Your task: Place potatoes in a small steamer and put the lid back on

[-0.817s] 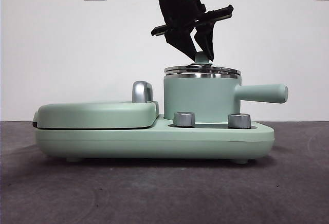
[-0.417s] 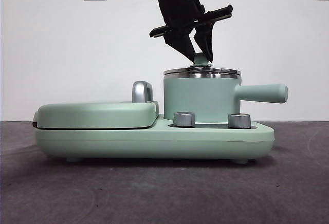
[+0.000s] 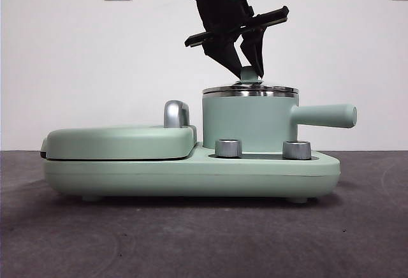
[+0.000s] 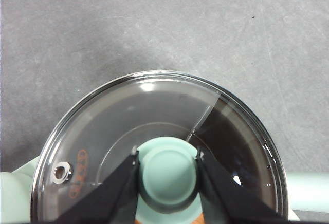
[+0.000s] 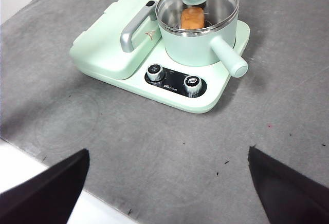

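The lid (image 3: 250,89) is seen edge-on in the front view, resting level on the steel rim of the small steamer (image 3: 248,124), with the left gripper (image 3: 250,72) coming down from above onto its knob (image 3: 250,72). The grip itself is made plain only in the left wrist view: the mint-green knob (image 4: 168,171) is pinched between the two black jaws of the left gripper (image 4: 168,175), which are closed against its sides.

The potatoes (image 5: 193,17) are shown clearly in the right wrist view, as an orange-brown lump lying inside the small steamer (image 5: 198,34) under the glass of the lid (image 5: 198,0). In the front view they are hidden by the pot's wall; in the left wrist view only a sliver of orange is glimpsed below the knob, and the lid (image 4: 154,147) is cut off by the picture's edge.

The right gripper (image 5: 167,183) is held well back from the appliance, its jaws spread wide with nothing between them.

The steamer's straight handle (image 3: 325,115) is turned away from the closed griddle cover (image 3: 121,141), whose chrome handle (image 3: 176,113) stands just beside the pot. Two dials (image 3: 229,148) are set in the mint-green base (image 3: 191,176) in front of the pot. The base rests on a grey table (image 3: 204,240).
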`<state>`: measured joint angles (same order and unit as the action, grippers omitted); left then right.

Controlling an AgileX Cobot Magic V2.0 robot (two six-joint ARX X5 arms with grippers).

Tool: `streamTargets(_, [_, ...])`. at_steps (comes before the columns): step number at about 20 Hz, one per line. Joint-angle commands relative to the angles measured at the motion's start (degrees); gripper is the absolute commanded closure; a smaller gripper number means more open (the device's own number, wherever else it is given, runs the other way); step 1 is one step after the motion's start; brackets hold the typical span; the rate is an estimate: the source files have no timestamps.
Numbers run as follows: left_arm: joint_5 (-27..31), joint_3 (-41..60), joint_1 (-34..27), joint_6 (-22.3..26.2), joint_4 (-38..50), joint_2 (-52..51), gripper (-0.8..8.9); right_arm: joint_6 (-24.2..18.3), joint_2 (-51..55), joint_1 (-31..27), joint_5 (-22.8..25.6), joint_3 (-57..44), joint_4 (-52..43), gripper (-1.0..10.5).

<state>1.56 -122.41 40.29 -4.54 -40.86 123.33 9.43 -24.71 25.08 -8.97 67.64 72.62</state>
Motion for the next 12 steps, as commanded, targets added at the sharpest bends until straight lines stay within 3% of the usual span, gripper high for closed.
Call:
streamTargets(1, [0.13,-1.86,0.57,-1.75,0.66,1.55,7.58,0.63,0.0,0.28,0.0,0.59,-1.03,4.6])
streamTargets(4, [0.13,-2.14,0.59,-3.76,1.75,1.42,4.04,0.66,0.0,0.28,0.0,0.59,-1.6,4.6])
streamTargets(5, [0.13,-2.51,0.52,-3.76,1.46,1.18,3.33,0.66,0.0,0.28,-0.02,0.59,-1.64,4.6])
streamTargets(9, [0.13,-3.87,0.5,-3.89,0.59,-2.38,3.1,0.7,0.0,0.28,0.04,0.59,-1.73,4.6])
streamTargets(12, [0.13,-3.87,0.63,-3.87,-6.16,-7.98,3.1,1.09,0.0,0.28,0.0,0.59,-2.12,4.6])
